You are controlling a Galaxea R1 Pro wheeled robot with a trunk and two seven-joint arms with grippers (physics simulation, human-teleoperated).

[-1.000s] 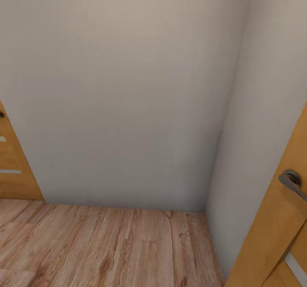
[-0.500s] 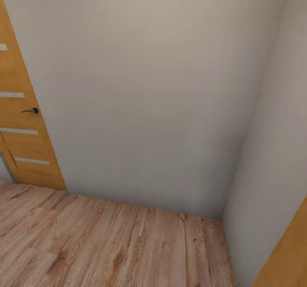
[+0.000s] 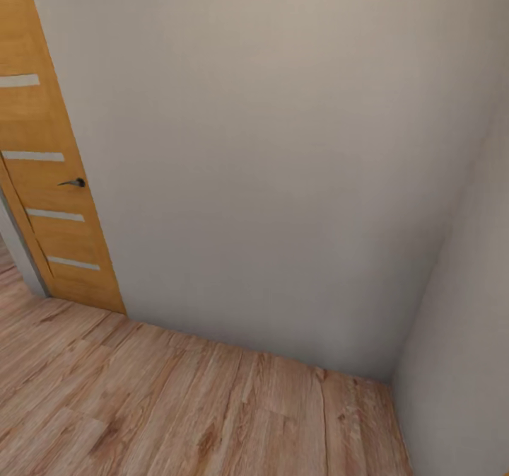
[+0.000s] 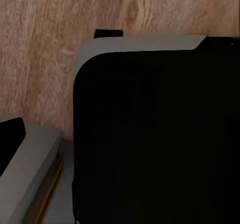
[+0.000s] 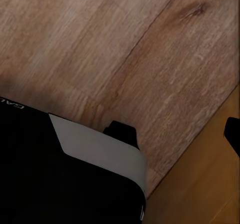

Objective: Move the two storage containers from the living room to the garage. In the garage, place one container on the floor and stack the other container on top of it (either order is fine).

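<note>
Facing a corner of plain white wall (image 3: 283,151) over light wood-plank floor (image 3: 177,412), with an orange-brown door (image 3: 49,179) with pale slits and a dark lever handle (image 3: 73,182) standing at the left of the head view. No orange-red containers anywhere in these pictures; whereabouts impossible to tell from here. Judged a transit moment, on plank flooring and so not on the garage's concrete.

Looking down from the left wrist view: black, grey-edged body of the robot (image 4: 155,134) above the planks, a second grey-and-black part (image 4: 20,159) just beside it. Looking down from the right wrist view: the same dark body with a pale grey edge (image 5: 95,149), planks beyond, and an orange-brown panel (image 5: 200,184) near it at one corner, likely a door. Jaws on either arm: cannot tell whether spread or pressed together, no fingers being made out.

Handling, as a judgement from the task alone: lidless thin-walled plastic bins, probably light but flexible at the rim and smooth enough to slip; best taken on a long wall near its middle, pinching the rim from above, or held at opposite walls with both arms, kept level for stacking squarely.
</note>
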